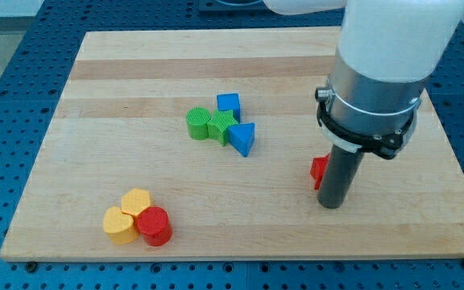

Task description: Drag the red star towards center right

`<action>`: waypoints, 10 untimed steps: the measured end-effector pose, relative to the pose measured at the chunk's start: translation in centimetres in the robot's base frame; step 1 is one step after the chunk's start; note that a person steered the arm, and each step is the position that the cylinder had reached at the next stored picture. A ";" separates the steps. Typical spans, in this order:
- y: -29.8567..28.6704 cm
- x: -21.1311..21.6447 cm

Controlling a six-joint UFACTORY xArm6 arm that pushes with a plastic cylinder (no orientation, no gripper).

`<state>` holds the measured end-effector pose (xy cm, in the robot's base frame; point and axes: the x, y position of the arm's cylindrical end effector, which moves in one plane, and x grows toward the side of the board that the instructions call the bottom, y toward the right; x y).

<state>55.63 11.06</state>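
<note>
Red star point(318, 171) mostly hidden behind rod, heading unreadable; my tip point(330, 205) touching its right side.

- Our board point(135, 89): pale wood, banded in lighter and darker strips.
- Our red star point(318, 171): red.
- Red cylinder point(155, 226).
- Yellow heart; yellow hexagon point(136, 200), point(119, 225).
- Green cylinder point(196, 124); green star point(220, 126).
- Blue cube point(229, 104); blue triangle point(242, 138).
- Our tip point(329, 205): dark grey.
- Surrounding table point(14, 72): blue, dotted with holes.
</note>
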 end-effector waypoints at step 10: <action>-0.7 -4.9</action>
<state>50.72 10.34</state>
